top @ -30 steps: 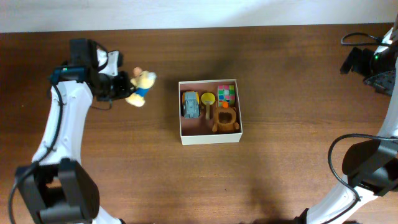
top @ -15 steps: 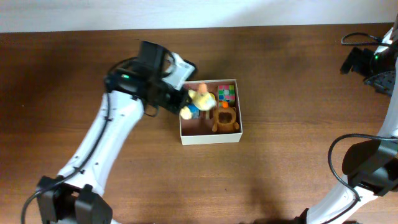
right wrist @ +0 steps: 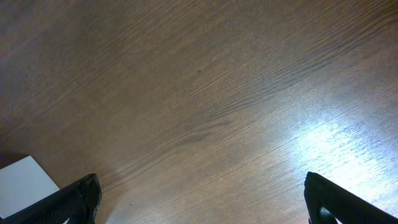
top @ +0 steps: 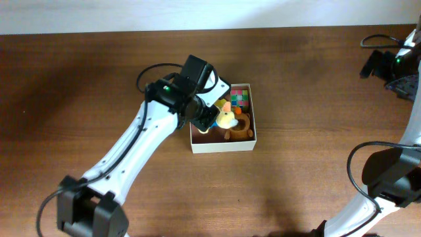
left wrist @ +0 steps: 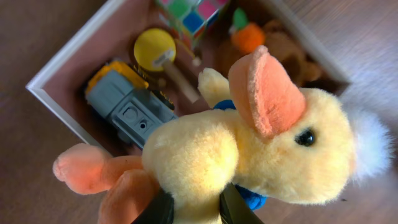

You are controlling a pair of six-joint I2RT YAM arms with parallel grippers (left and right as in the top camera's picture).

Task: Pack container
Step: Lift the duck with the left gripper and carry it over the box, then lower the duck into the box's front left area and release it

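- While my left claw is pinching a soft yellow plush duck by its body, I am holding it above the shallow square cream-white cardboard box sitting mid-desk.
- My right claw is gaping wide, gripping nothing, over the brown wooden desk.

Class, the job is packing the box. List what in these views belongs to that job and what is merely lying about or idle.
Belongs to the job:
container
plush duck, held by the left gripper
inside: grey truck, yellow mallet, colour cube, brown toy

Idle or lying about:
right gripper, open over bare table
white flat corner, unidentifiable
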